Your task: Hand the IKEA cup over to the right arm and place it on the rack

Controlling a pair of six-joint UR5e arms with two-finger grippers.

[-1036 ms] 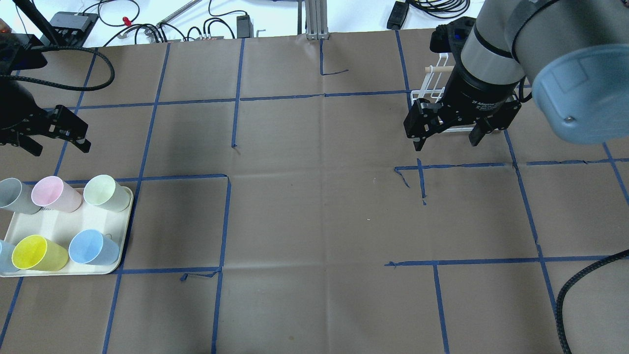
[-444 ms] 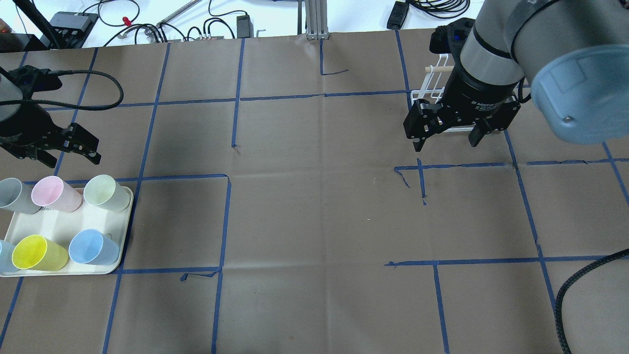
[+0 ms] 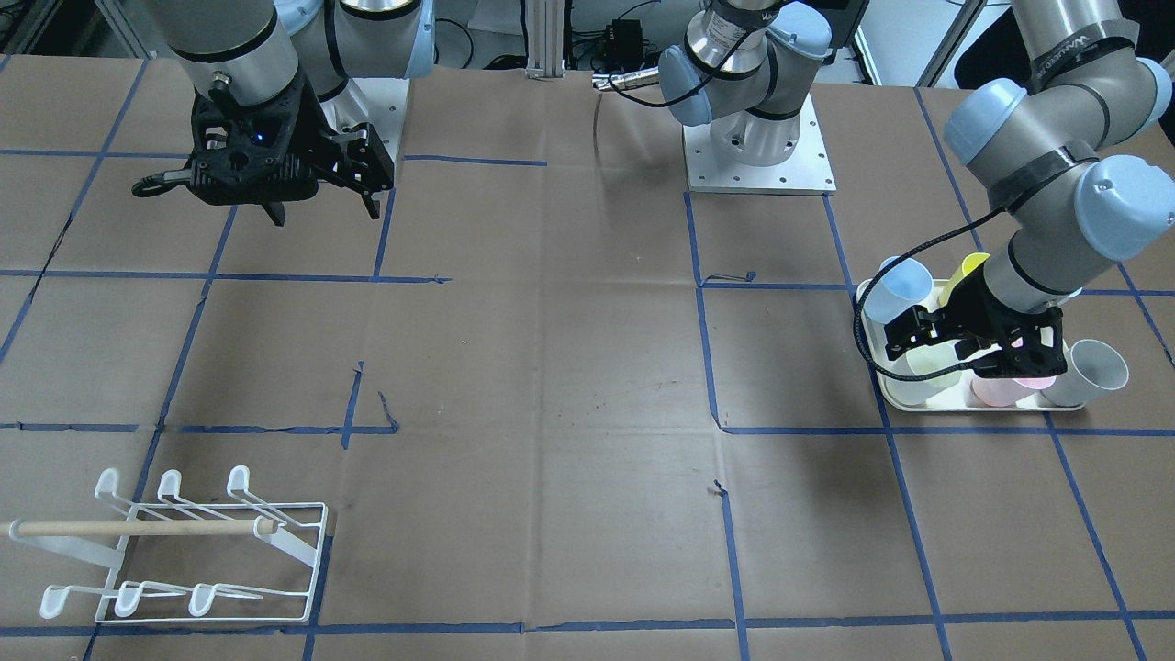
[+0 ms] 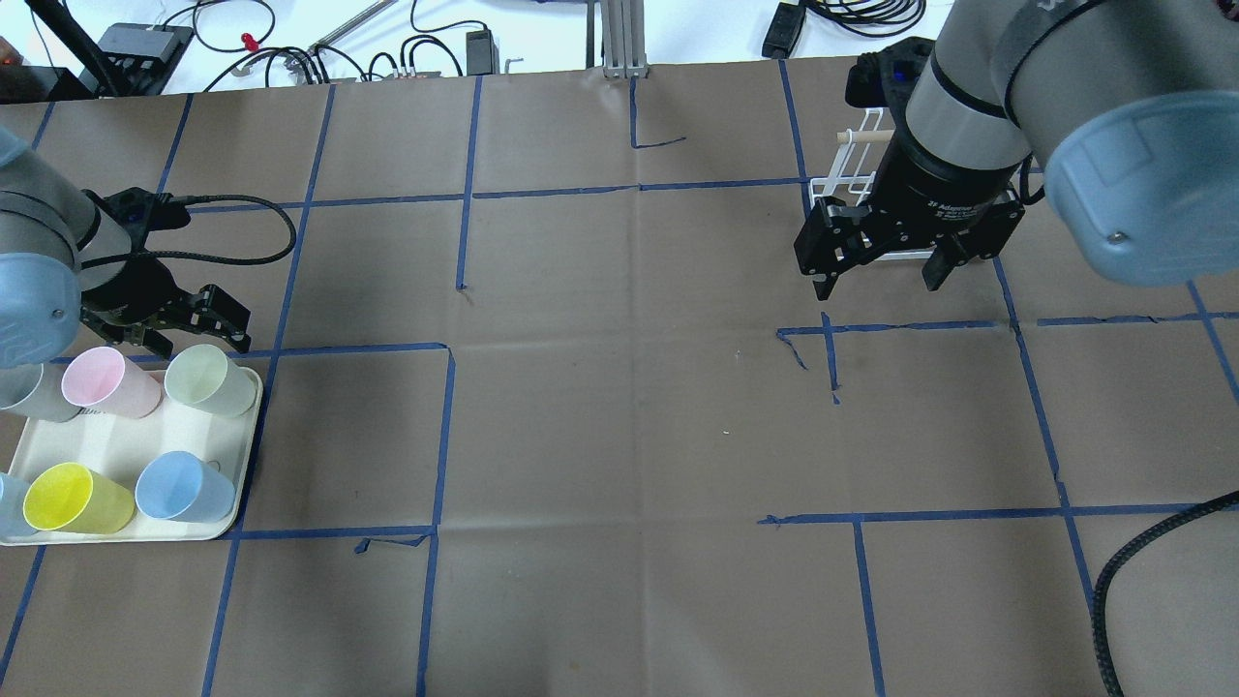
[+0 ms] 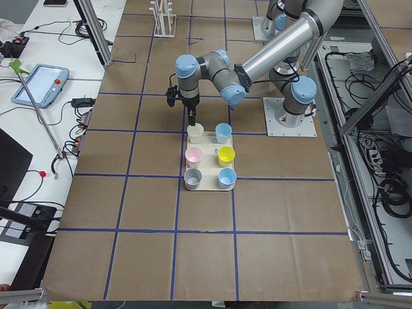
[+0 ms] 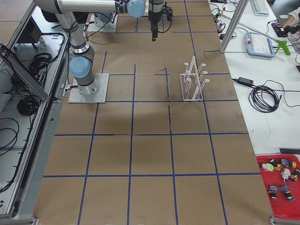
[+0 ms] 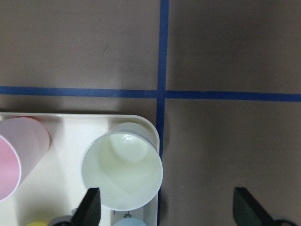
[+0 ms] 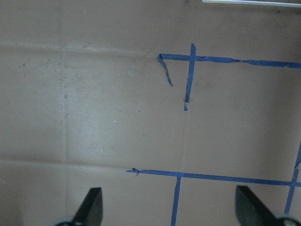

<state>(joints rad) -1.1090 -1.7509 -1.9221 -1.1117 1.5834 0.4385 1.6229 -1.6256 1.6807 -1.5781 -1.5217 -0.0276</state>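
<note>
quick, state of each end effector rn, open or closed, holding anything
left end effector: open, holding nothing, close to the pale green cup
right end effector: open, holding nothing

Brown paper-covered table (blue tape grid), white benches alongside.

On my table, a cream tray lies at eight o'clock on brown paper gridded with blue tape.
</note>
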